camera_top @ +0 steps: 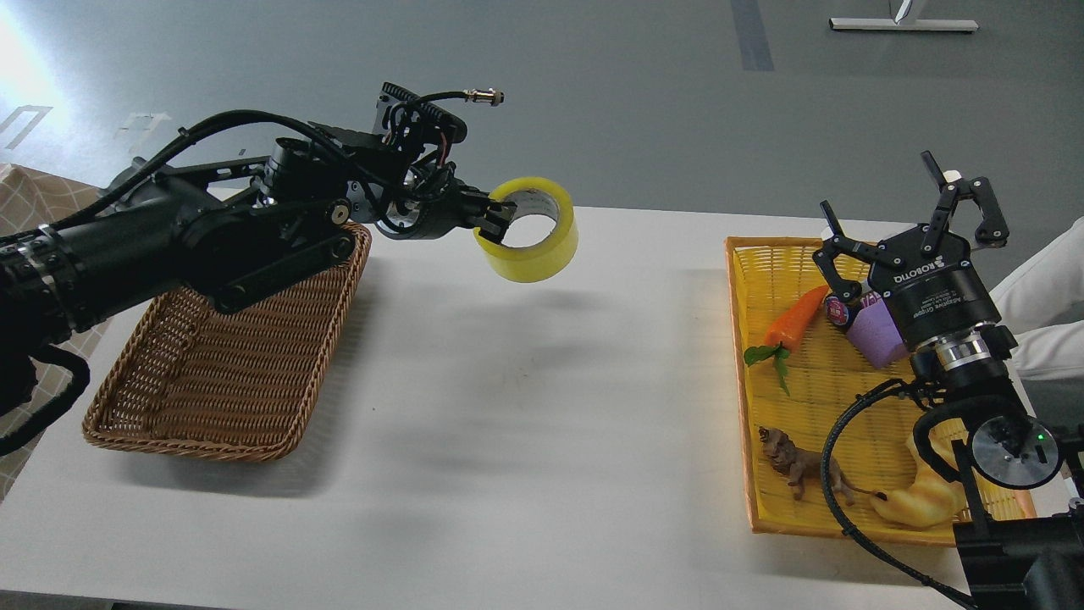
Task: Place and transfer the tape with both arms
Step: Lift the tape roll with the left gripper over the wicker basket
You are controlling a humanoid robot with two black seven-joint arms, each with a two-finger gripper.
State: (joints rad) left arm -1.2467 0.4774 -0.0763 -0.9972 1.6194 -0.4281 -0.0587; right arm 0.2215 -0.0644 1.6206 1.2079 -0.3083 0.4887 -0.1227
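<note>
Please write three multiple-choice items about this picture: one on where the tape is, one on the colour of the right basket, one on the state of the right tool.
1. Where is the tape?
A. in the brown wicker basket
B. held in the air by the left tool
C. flat on the table

2. What colour is the right basket?
A. yellow
B. blue
C. grey

3. How is the right tool?
A. gripping the toy carrot
B. gripping the toy lion
C. open, holding nothing

Answers:
1 B: its shadow lies on the table below.
2 A: yellow weave.
3 C: fingers spread apart, nothing between them.
</note>
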